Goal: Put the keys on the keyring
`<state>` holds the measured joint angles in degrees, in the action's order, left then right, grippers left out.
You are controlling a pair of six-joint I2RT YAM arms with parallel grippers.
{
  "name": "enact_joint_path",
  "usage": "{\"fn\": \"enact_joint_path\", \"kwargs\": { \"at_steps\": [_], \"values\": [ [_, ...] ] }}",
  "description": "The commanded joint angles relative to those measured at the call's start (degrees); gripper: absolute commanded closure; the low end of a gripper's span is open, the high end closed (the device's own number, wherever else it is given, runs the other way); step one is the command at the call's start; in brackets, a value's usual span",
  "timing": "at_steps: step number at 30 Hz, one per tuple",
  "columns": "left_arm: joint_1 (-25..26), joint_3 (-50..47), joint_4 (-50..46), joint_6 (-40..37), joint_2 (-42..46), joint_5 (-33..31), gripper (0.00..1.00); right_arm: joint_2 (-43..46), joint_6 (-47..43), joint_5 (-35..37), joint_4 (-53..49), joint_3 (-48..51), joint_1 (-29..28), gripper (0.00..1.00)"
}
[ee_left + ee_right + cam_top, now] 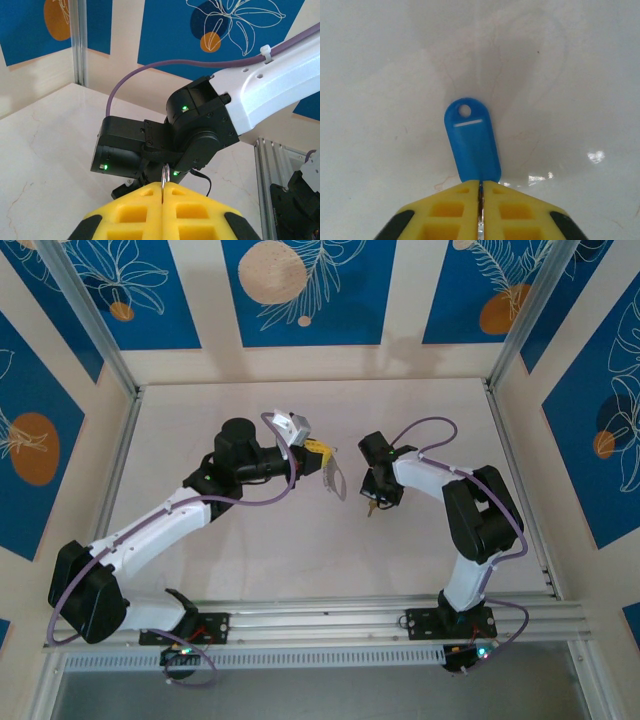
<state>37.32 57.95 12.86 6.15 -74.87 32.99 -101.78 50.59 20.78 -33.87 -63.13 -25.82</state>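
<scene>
Pale marble-look table (pixel 300 570), faint veins, glare spots in the rt wrist view. Walls (pixel 300 290) cream w/ blue panels, white leaf drawings, orange discs. Metal posts (pixel 90 315) at the back corners, ribbed rail (pixel 330 620) along the near edge.

Mid-table the left claw (pixel 318 450) is pressed together on the keyring (pixel 336 478), held up off the table, loop sticking out toward the rt arm (pixel 440 475). Near it, not touching, the right claw (pixel 374 502) is clamped on the key (pixel 472 145), pointing down over bare table.

Left wrist view: the rt arm's black wrist (pixel 165 145) and purple cable (pixel 145 67) sit straight ahead, blocking the table behind. The keyring there is just a thin metal edge between the yellow pads (pixel 135 210).

Rt wrist view gives the key's blue head w/ small hole + white slot, blade hidden in the pads. From the top the key is too small to read.
</scene>
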Motion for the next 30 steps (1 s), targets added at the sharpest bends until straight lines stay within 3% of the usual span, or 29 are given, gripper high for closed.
{"fn": "enact_joint_path", "kwargs": {
  "at_steps": [1,9,22,30],
  "values": [
    [0.7,0.2,2.5,0.8,0.2,1.4,1.00,0.8,0.1,-0.1,-0.5,0.7,0.2,1.00],
    [0.7,0.4,2.0,0.5,0.4,1.5,1.00,8.9,-3.3,-3.3,2.2,1.2,0.8,1.00],
    [0.8,3.3,-2.9,-3.6,0.4,1.7,1.00,36.2,-12.4,-36.0,31.0,13.4,11.2,1.00],
    [0.8,4.8,-3.9,-6.6,0.6,3.3,1.00,44.3,-11.6,-48.3,41.3,16.0,14.5,1.00]
  ]
}}
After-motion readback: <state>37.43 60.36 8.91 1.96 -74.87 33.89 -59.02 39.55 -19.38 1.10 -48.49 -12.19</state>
